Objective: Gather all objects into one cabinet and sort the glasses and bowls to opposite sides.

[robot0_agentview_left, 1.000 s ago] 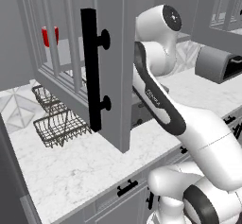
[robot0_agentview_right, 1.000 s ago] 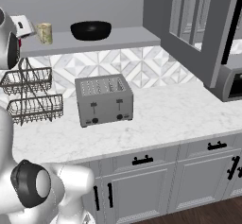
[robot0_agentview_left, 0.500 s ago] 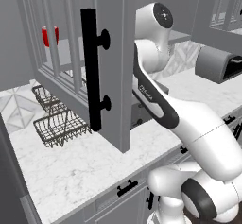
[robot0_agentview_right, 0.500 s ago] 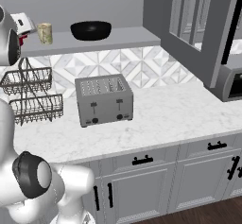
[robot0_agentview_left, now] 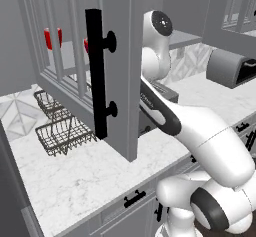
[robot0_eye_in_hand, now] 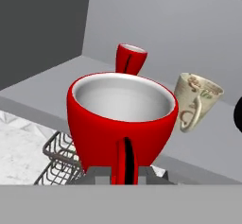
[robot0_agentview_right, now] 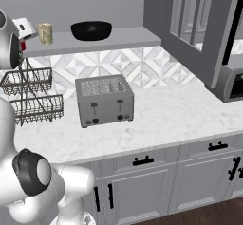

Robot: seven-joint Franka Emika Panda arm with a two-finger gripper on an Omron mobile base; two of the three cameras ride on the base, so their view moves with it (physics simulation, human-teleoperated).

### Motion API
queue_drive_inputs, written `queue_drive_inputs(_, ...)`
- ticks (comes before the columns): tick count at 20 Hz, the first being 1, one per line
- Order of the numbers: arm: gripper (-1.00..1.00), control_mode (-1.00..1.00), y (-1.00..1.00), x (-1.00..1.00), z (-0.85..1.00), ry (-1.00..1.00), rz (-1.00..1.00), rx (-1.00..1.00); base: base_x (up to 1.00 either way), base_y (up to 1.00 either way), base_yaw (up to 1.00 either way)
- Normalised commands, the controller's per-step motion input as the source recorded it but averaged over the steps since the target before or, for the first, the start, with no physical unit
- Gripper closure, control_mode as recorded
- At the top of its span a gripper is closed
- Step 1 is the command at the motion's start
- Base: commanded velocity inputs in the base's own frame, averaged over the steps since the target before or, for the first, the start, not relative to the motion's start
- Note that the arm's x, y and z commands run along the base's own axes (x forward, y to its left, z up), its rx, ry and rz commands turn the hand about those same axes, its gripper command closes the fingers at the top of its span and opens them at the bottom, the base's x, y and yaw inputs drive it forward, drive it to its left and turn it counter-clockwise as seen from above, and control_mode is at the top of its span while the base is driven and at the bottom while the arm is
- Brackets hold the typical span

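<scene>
End effector: clenched on the handle of the red mug point(robot0_eye_in_hand: 120, 119), which sits right at your fingers, upright, white inside showing.
Mug position: you carry it just off the front edge of the cabinet shelf point(robot0_eye_in_hand: 56, 83), above the wire rack point(robot0_eye_in_hand: 59, 159).
Key relation: the shelf lies straight ahead of the mug (judging by the hand view).
Neighbours: red tumbler point(robot0_eye_in_hand: 130, 59) behind, beige cup point(robot0_eye_in_hand: 194, 101) to its right.
Bowl: black bowl point(robot0_agentview_right: 91, 30) rests further right along the shelf.
</scene>
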Motion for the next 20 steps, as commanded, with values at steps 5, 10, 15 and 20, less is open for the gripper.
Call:
queue_drive_inputs(5,1.0,-1.0,0.26,0.23,-0.01,-0.01,0.0,0.0,0.0,0.0,0.0)
queue_drive_inputs(10,1.0,-1.0,0.1,0.36,0.0,0.0,0.0,0.0,0.0,0.0,0.0)
queue_drive_inputs(15,1.0,-1.0,0.0,0.64,-0.03,0.0,0.0,0.0,0.0,0.0,0.0)
queue_drive_inputs(20,1.0,-1.0,0.07,0.48,-0.03,0.0,0.0,0.0,0.0,0.0,0.0)
